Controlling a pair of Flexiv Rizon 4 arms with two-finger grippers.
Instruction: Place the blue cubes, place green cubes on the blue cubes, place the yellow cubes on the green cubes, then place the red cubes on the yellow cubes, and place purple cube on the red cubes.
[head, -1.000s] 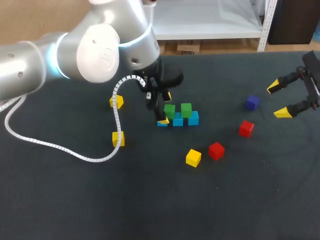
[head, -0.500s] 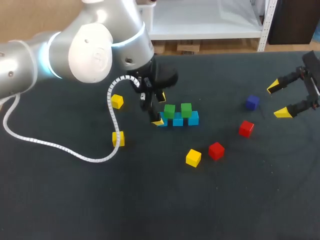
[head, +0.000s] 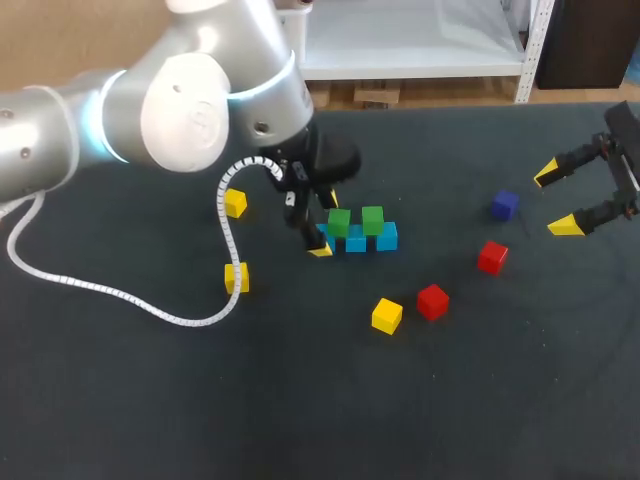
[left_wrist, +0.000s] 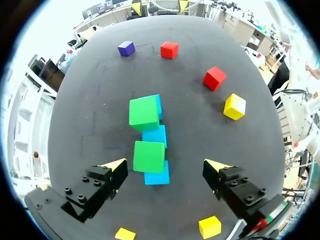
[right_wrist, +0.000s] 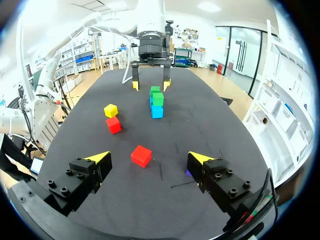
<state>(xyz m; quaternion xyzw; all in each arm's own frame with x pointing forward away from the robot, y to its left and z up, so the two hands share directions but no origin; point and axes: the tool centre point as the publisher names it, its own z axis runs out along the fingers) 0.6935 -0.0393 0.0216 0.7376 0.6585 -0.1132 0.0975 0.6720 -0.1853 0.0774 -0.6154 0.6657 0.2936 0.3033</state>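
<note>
Three blue cubes (head: 356, 241) lie in a row at mid-table. Two green cubes (head: 339, 222) (head: 372, 219) sit on top of them. My left gripper (head: 326, 223) hangs open over the row's left end, one finger on each side, touching nothing. In the left wrist view the nearer green cube (left_wrist: 149, 156) and the blue cube (left_wrist: 157, 175) under it lie between the open left gripper (left_wrist: 165, 165) fingers. The right gripper (head: 557, 199) stands open at the far right, above the table. A red cube (right_wrist: 141, 155) lies on the table ahead of the right gripper (right_wrist: 149, 157).
Loose yellow cubes (head: 234, 203) (head: 236, 278) (head: 386, 315), red cubes (head: 432, 301) (head: 492, 257) and a purple cube (head: 504, 205) are scattered around the row. My left arm's white coiled cable (head: 228, 232) hangs down past the two left yellow cubes.
The left arm has shifted slightly, its gripper staying open at the row's left end. No cube has moved. The right arm is still.
</note>
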